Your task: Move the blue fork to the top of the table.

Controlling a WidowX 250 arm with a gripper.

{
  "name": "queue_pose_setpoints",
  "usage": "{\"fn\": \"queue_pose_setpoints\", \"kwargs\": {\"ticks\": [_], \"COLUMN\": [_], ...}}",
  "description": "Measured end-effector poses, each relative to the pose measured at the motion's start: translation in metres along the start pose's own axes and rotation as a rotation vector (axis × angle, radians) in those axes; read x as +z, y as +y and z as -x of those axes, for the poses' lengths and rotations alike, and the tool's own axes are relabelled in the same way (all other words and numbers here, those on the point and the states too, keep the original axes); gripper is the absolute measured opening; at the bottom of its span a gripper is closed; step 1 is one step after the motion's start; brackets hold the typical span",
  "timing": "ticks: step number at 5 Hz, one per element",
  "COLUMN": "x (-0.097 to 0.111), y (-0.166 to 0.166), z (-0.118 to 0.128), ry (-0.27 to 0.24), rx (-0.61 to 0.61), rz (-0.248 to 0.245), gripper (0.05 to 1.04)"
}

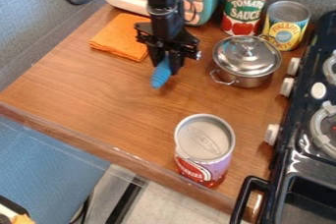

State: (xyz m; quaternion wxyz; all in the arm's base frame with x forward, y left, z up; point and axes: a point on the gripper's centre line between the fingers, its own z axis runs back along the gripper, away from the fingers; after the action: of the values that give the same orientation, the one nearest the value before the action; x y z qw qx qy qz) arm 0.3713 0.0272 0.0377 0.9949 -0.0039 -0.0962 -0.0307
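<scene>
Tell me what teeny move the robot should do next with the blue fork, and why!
I'd probably lower the blue fork gently until it meets the wood. The gripper holds it toward the top of the table, between the orange cloth and the silver pot. I can't tell whether it's touching, so going slowly seems wise.

Slanting view down over countertop point(118, 115)

The blue fork point(160, 75) slants down from the tool point(165, 65), gripped, its ridged end over the wooden worktop point(105, 100).
</scene>
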Motion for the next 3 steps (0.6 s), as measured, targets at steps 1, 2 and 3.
{"fn": "queue_pose_setpoints", "kwargs": {"ticks": [1, 2, 3], "x": [-0.016, -0.02, -0.022], "y": [-0.005, -0.003, 0.0], "z": [-0.016, -0.032, -0.043], "ry": [0.026, 0.02, 0.007], "rx": [-0.024, -0.023, -0.024], "rz": [-0.01, -0.013, -0.02], "gripper": [0.408, 0.408, 0.408]}}
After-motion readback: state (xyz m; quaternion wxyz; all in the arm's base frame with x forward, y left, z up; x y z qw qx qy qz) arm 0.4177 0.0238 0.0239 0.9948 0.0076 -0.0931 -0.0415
